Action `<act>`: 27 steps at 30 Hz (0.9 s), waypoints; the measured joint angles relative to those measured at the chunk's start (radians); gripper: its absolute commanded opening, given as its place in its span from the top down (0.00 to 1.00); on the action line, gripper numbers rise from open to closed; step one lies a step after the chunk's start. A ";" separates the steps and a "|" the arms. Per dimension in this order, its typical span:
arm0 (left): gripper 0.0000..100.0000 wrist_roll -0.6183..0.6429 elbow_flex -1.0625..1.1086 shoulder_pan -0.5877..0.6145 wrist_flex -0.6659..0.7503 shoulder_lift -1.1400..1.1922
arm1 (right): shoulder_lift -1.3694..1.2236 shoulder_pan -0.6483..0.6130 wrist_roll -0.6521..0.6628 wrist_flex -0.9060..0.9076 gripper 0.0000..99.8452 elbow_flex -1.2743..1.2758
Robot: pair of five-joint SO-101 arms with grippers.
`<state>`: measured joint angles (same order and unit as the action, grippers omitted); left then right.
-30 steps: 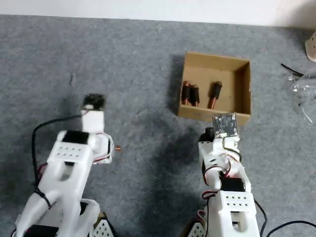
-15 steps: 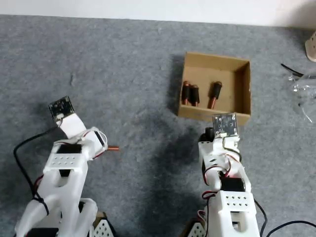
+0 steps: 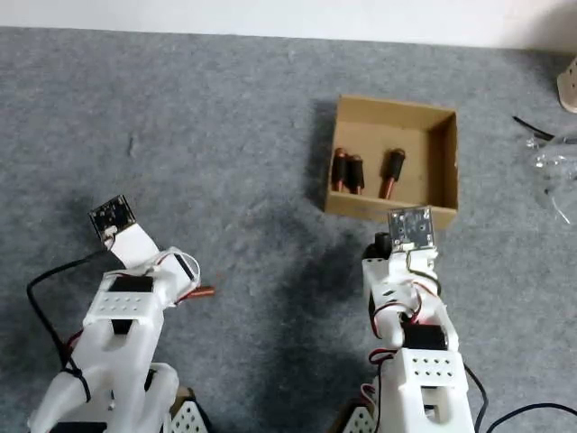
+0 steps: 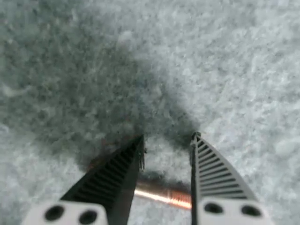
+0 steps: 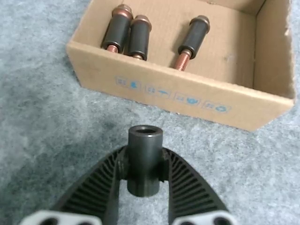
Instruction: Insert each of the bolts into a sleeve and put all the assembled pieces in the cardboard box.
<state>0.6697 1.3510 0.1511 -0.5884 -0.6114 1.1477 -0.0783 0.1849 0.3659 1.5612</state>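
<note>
My left gripper (image 4: 167, 139) hangs low over the grey carpet, with a copper bolt (image 4: 164, 197) lying crosswise between its fingers near their base. In the high view the bolt (image 3: 203, 291) sticks out beside the left arm's wrist. My right gripper (image 5: 145, 157) is shut on a black sleeve (image 5: 144, 157), held upright with its bore facing up, just in front of the cardboard box (image 5: 187, 101). The box (image 3: 388, 209) holds three assembled pieces (image 3: 356, 173), each a black sleeve on a copper bolt, lying side by side.
Grey carpet covers the table. A clear plastic item with a dark wire (image 3: 550, 153) lies at the right edge, and a pale object (image 3: 568, 83) sits at the far right corner. Open carpet stretches between the two arms and left of the box.
The left arm's wrist swung left and drew back toward its base, carrying the bolt a little nearer. The right arm and the sleeve stayed still.
</note>
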 measured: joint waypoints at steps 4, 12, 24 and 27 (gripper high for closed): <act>0.84 0.000 -0.020 0.000 -0.064 -0.008 | 0.000 0.000 0.000 0.000 1.00 0.000; 0.84 -0.006 -0.198 0.003 -0.279 0.003 | 0.000 0.000 0.000 0.000 1.00 0.000; 0.84 -1.089 -0.316 -0.087 -0.598 0.003 | 0.000 0.000 0.000 0.000 1.00 0.000; 0.84 -1.428 -0.316 -0.095 -0.635 0.003 | 0.000 0.000 0.000 0.000 1.00 0.000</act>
<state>-0.7587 1.0349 0.0560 -1.2236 -0.6084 1.1477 -0.0783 0.1849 0.3659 1.5612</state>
